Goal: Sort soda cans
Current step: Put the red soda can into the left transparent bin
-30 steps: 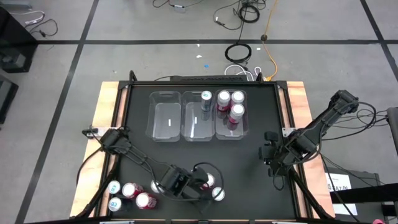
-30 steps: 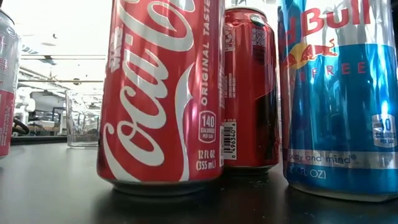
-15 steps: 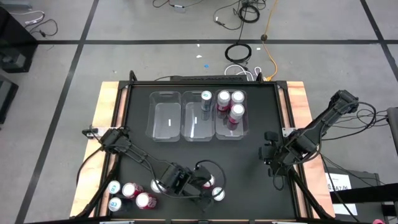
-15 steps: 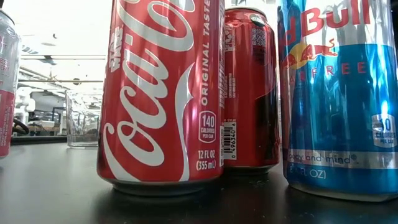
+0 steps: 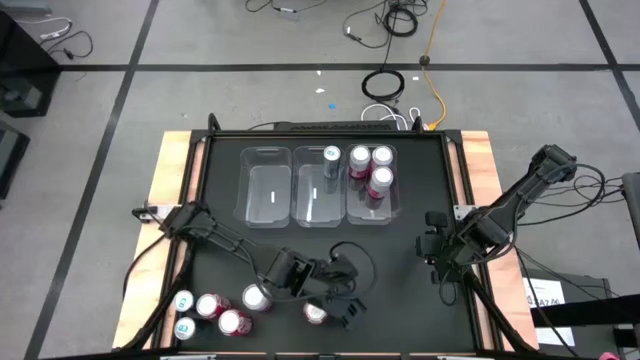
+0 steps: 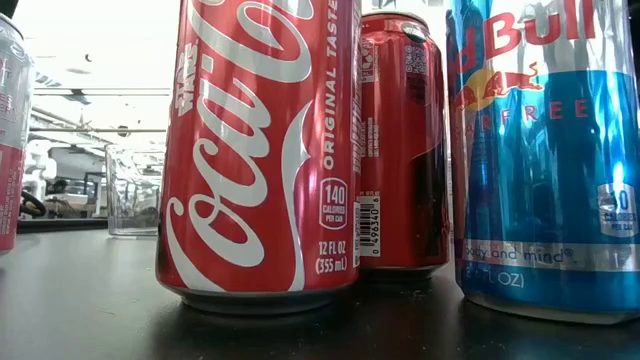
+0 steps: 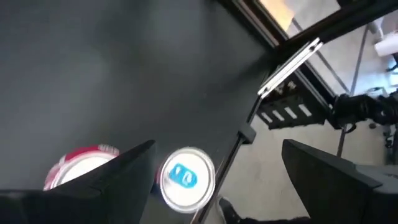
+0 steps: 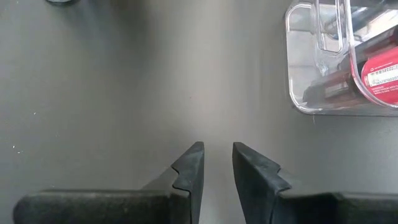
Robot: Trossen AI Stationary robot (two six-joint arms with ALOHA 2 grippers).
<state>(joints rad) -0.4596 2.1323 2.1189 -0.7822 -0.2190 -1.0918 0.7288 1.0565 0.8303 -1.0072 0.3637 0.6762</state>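
Several soda cans stand upright at the table's near left, among them pink ones and teal ones. Close in the low view are a red cola can and a blue can. My left gripper hangs open above the near middle, with a red can beside it. Its wrist view shows a silver-topped can with a blue tab and a red can far below the wide-spread fingers. My right gripper waits at the right, its fingers a narrow gap apart with nothing between them.
Three clear bins stand side by side at the far middle. The left bin holds nothing, the middle one holds a teal can, and the right one holds three pink cans. Bare black table lies between the bins and the near cans.
My left gripper has swung toward the table's right edge and risen a little, tipping nearer to level, with its fingers still wide apart. The right arm has kept still.
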